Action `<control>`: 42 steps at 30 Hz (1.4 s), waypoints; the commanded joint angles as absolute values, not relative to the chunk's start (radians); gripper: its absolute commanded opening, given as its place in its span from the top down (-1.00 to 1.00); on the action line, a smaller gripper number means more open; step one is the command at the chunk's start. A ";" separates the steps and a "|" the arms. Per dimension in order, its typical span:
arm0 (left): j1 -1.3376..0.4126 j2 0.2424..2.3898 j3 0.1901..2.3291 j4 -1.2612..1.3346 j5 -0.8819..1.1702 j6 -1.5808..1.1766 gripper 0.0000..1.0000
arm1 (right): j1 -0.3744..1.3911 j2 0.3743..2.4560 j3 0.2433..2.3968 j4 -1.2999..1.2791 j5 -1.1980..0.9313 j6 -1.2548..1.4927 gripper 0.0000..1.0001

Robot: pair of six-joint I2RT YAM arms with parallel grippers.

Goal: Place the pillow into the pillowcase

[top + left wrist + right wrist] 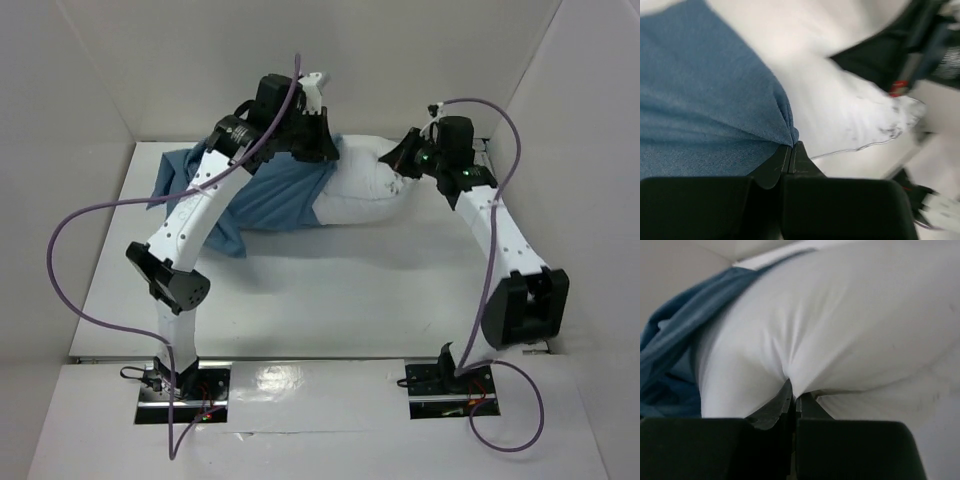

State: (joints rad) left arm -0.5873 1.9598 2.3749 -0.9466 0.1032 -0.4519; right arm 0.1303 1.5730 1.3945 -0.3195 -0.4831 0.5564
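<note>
The white pillow (365, 190) is held up above the table, its left end inside the blue pillowcase (275, 195). My left gripper (318, 148) sits at the case's opening edge, over the pillow. In the left wrist view that gripper (791, 146) is shut on a pinch of the blue pillowcase (700, 100), with the bare pillow (840, 120) beyond. My right gripper (398, 160) is at the pillow's right end. Seen from the right wrist, it (793, 390) is shut on a fold of the pillow (840, 325), and the pillowcase (670, 355) shows at the left.
White walls (80, 90) close in the table on the left, back and right. The case's loose tail (175, 175) spreads toward the back left corner. Purple cables (80, 260) loop off both arms.
</note>
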 commanded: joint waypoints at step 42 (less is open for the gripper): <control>-0.407 1.980 2.011 -1.014 0.018 -0.522 -0.40 | 0.321 1.364 1.019 -0.371 -0.327 0.519 -0.78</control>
State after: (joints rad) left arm -0.3923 1.9755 1.9892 -1.0031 0.0334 -0.5262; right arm 0.3264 1.3365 0.9730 -0.3538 -0.3000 0.5575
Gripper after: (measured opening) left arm 0.726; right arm 0.885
